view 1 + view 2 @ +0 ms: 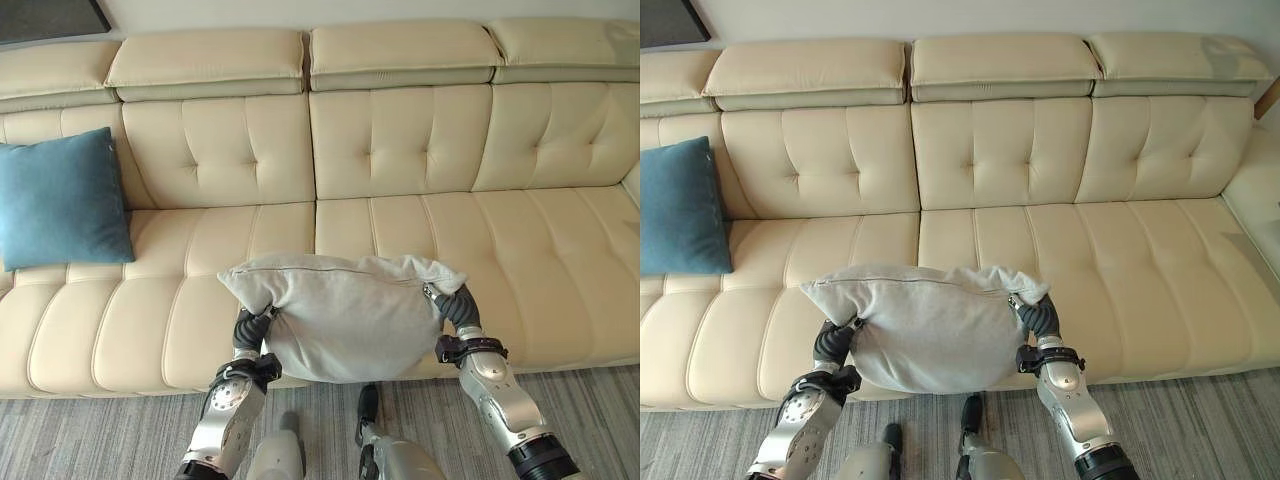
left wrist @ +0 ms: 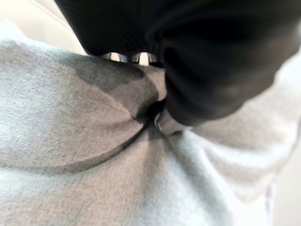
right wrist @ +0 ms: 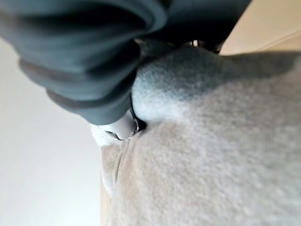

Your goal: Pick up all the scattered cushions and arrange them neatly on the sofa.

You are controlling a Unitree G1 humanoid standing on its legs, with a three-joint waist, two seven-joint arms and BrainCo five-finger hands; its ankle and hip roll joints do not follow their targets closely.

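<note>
A grey cushion (image 1: 340, 320) hangs in the air in front of the cream sofa (image 1: 500, 240), over the front edge of its seat. My left hand (image 1: 249, 328) grips the cushion's left side and my right hand (image 1: 453, 305) grips its right upper corner. In the left wrist view the thumb (image 2: 165, 123) digs into the grey cloth (image 2: 94, 155), pinching it against the fingers. The right wrist view shows the right hand (image 3: 94, 61) pinching the cloth (image 3: 211, 150) the same way. A blue cushion (image 1: 62, 200) leans upright against the backrest at the sofa's left end.
The sofa's seat to the right of the blue cushion is bare leather up to the far right end (image 1: 1255, 200). Grey carpet (image 1: 590, 395) runs along the sofa's front. A dark frame (image 1: 50, 18) hangs on the wall at the upper left.
</note>
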